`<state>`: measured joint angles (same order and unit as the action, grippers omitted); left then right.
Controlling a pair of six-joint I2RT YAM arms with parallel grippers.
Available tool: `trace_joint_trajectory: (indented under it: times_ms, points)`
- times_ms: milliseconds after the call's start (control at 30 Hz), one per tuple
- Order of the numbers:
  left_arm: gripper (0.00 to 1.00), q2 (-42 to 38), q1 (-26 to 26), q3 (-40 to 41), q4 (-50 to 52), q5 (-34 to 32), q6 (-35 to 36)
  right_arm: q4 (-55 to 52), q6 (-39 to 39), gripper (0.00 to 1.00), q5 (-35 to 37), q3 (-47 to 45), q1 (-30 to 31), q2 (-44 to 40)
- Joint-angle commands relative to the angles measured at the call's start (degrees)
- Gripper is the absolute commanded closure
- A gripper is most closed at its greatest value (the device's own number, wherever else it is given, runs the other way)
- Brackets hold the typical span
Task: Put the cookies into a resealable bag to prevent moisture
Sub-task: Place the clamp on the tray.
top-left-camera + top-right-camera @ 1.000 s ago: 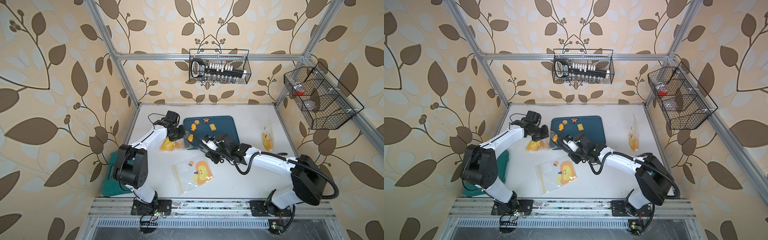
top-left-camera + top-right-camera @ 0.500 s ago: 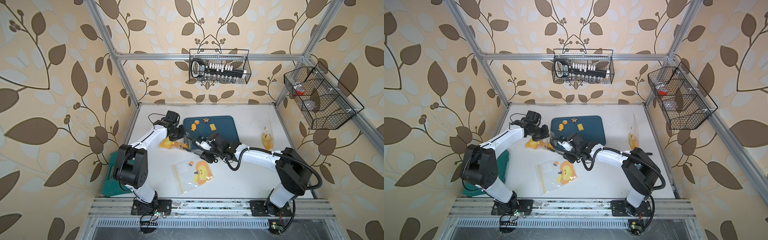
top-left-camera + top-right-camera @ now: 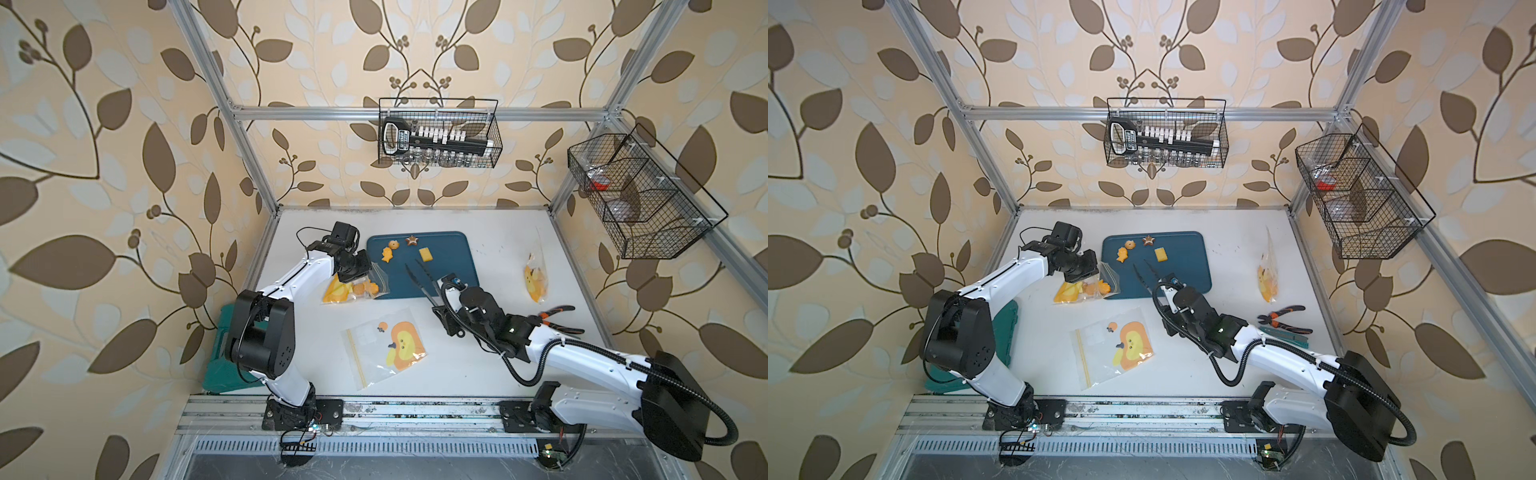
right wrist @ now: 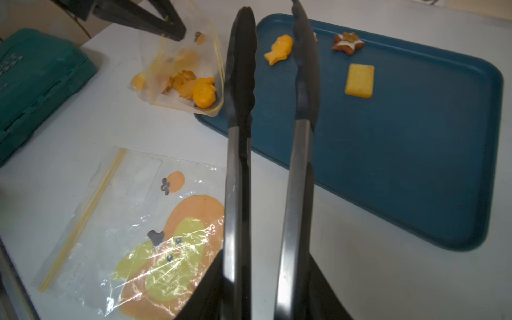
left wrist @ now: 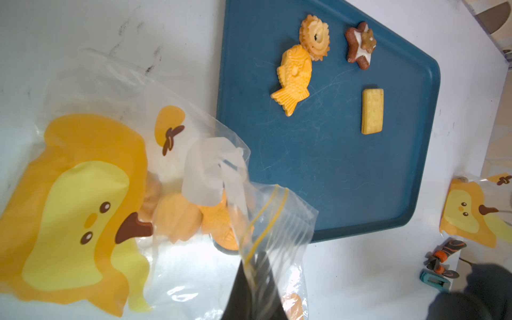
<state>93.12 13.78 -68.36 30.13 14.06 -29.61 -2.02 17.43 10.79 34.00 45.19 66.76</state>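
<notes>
Four cookies lie on the blue tray point(image 3: 451, 270): a fish point(image 3: 387, 256), a flower point(image 3: 392, 245), a star point(image 3: 412, 240) and a square point(image 3: 425, 254). My left gripper point(image 3: 354, 268) is shut on the mouth edge of the resealable bag point(image 3: 351, 289), holding it up at the tray's left edge; several orange cookies point(image 5: 182, 219) lie inside. My right gripper point(image 3: 445, 309) is shut on black tongs point(image 3: 419, 275). The tongs' tips point(image 4: 303, 55) stand apart and empty above the tray, short of the fish point(image 4: 278, 50).
A flat empty duck-print bag point(image 3: 384, 345) lies at the front middle, and another bag point(image 3: 534, 282) at the right. Pliers point(image 3: 557, 313) lie near the right arm. A green case point(image 3: 222, 345) sits left of the left arm. Wire baskets point(image 3: 438, 137) point(image 3: 636, 199) hang on the walls.
The right arm has drawn the tongs back from the bag's mouth to over the tray. The left gripper keeps its hold on the bag in the same place.
</notes>
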Motion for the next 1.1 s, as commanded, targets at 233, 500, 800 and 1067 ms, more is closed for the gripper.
trace_joint_trajectory:
  times_ms: [233, 500, 800, 1067]
  points:
    - [1.0, -6.38, -0.32, 2.25, -1.74, -0.4, -0.18, 0.01, 9.57, 0.61, -6.52, -4.92, -14.0, 5.39]
    - [1.0, -10.1, -0.33, 2.05, 0.31, 0.42, -0.21, -0.8, 9.36, 0.51, -8.64, -2.16, -15.39, 13.49]
    - [1.0, -16.97, 0.17, 0.28, 3.96, 3.48, 0.31, -1.85, 10.69, 0.16, -6.9, -0.4, -15.58, 14.31]
    - [1.0, -19.91, 9.48, -5.35, 9.31, 3.61, 2.35, -0.86, 9.09, 0.15, -2.47, -4.45, -15.48, -4.26]
